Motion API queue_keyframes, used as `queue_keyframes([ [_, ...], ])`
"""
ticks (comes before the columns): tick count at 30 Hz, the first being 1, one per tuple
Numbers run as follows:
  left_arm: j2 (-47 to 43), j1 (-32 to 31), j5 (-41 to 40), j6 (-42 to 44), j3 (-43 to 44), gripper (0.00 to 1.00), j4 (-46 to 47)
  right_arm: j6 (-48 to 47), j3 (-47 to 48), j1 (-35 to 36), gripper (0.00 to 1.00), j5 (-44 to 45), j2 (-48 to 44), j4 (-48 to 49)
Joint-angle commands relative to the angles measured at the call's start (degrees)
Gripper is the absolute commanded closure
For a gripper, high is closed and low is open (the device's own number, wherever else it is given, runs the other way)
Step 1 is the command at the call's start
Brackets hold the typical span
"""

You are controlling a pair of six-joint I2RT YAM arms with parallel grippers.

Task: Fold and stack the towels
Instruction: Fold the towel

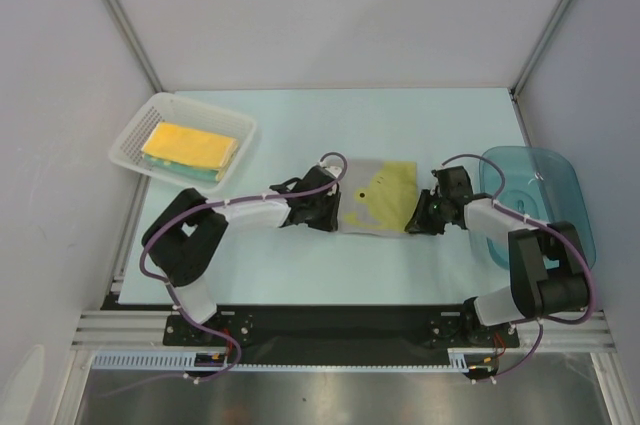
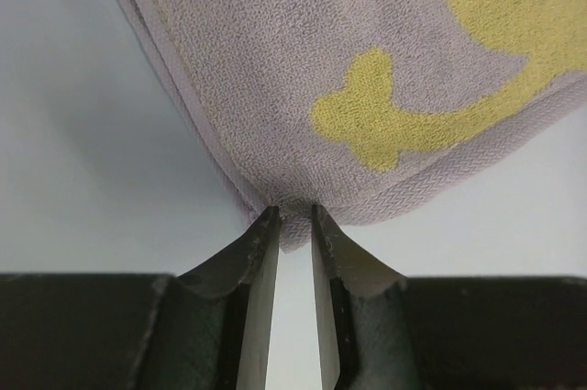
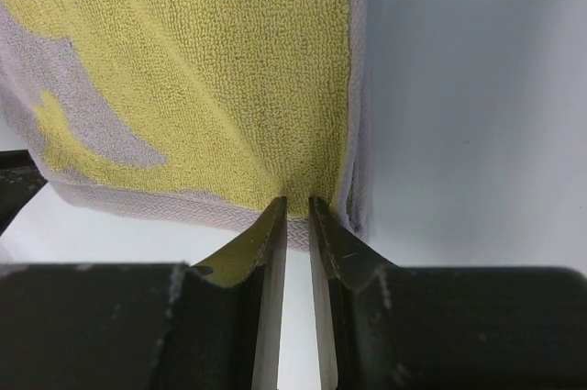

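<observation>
A: Where is the towel being worked on?

B: The lilac-grey towel (image 1: 375, 195), the one with the yellow chick shape and a small black eye dot, lies spread in the middle of the table (image 1: 400, 120), between the two arms

A: What is the left gripper doing?

B: The left gripper (image 2: 293, 216) sits at the towel's near left corner. Its jaws are drawn close together, pinching the woven hem, and a sliver of cloth shows between the tips

A: And the right one?

B: The right gripper (image 3: 297, 205) is at the near right corner, on the yellow part of the cloth just inside the side hem. Its jaws are also nearly together and nipping the fabric, with creases fanning out from the tips

A: Are the corners raised off the surface?

B: I cannot tell from these views

A: Where are the other towels?

B: The folded towels (image 1: 190, 147) are stacked in the white mesh basket (image 1: 132, 140) at the far left of the table, a yellow one on top and a teal green layer showing at the stack's near edge

A: Anything on the right?

B: A blue tub (image 1: 560, 180), translucent, stands at the right edge of the table, just beside the right arm and well apart from the basket
</observation>
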Motion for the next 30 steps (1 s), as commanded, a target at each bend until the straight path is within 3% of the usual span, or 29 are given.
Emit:
queue_keyframes([
  [1, 1.66, 0.06, -6.19, 1.65, -0.31, 0.73, -3.67, -1.03, -1.04, 0.05, 0.79, 3.45, -0.43, 0.41],
  [9, -1.06, 0.15, -12.43, 0.95, 2.42, 0.73, -8.51, -1.56, -0.34, 0.05, 0.79, 3.64, -2.98, -0.91],
  [15, -2.2, 0.15, -12.43, 0.42, 4.79, 0.72, -10.79, -1.65, 0.1, 0.14, 0.77, 2.41, -3.5, -0.91],
  [18, -4.93, 0.5, -11.82, 2.61, 6.72, 0.67, -10.1, -1.39, 3.34, 0.05, 0.74, 0.91, -4.12, -2.05],
  [23, -5.46, 4.8, -0.43, 8.59, 13.82, 0.58, -5.8, -1.21, 11.07, -1.53, 0.71, -1.72, -1.93, -0.83],
  [30, 7.71, 10.51, 7.51, 16.15, 27.89, 0.59, -6.93, -4.55, 23.47, -5.83, 0.71, -7.78, 11.07, 3.48],
])
